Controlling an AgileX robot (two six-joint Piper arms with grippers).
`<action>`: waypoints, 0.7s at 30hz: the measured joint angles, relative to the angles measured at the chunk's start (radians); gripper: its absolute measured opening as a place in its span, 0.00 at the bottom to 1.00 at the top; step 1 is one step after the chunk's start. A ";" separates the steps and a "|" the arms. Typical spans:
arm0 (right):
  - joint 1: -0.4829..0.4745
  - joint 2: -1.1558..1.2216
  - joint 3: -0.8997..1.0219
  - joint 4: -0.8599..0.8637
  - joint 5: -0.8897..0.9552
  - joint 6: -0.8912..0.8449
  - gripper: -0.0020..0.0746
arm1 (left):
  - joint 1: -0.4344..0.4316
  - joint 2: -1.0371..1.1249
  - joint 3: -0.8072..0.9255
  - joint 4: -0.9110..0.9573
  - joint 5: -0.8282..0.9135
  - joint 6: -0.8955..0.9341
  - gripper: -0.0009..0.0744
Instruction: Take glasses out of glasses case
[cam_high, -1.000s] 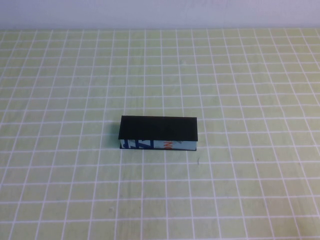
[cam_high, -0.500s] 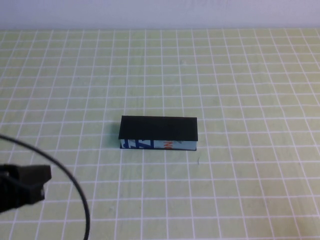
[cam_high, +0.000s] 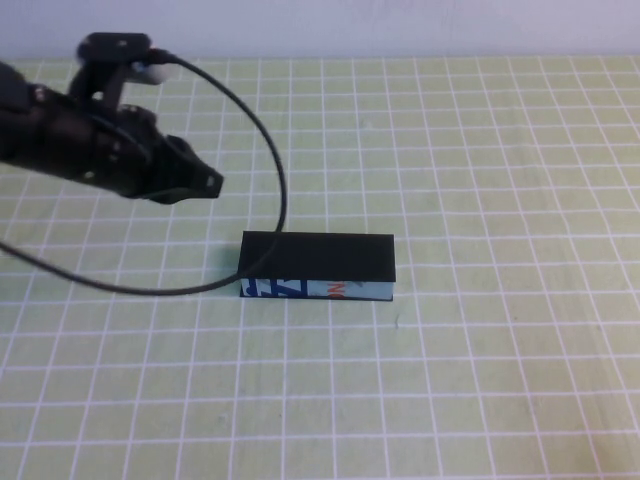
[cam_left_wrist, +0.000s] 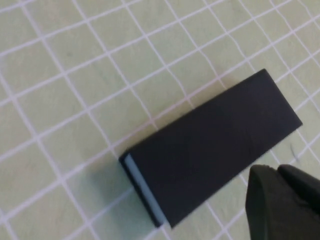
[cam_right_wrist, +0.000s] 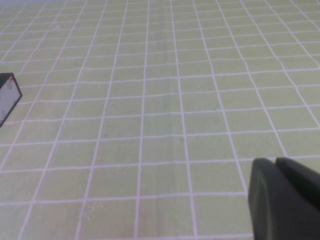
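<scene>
The glasses case (cam_high: 318, 266) lies shut in the middle of the counter (cam_high: 500, 380), which wears a pale green cloth ruled in white squares. Its matte black lid is down flat, and the pale blue side with blue, white and orange print faces the robot. The glasses are not to be seen (the lid covers whatever is inside).

The left gripper (cam_high: 205, 183) hangs above the counter, behind the case and toward its left end, apart from it, with a black cable (cam_high: 272, 150) looping from the arm down across the cloth. In the left wrist view the case (cam_left_wrist: 212, 150) lies below the camera; the fingers (cam_left_wrist: 280, 202) are clenched on nothing.

The right gripper (cam_right_wrist: 282, 197) shows only in its own wrist view, over bare cloth well apart from the case (cam_right_wrist: 7, 95), its fingers clenched on nothing.
</scene>
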 joint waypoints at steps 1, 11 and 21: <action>0.000 0.000 0.000 0.000 0.000 0.000 0.00 | -0.016 0.055 -0.050 -0.002 0.008 0.005 0.01; 0.000 0.000 0.000 0.000 0.000 0.000 0.00 | -0.065 0.482 -0.444 -0.093 0.154 0.050 0.01; 0.000 0.000 0.000 0.000 0.000 0.000 0.00 | -0.070 0.603 -0.506 -0.045 0.162 0.052 0.01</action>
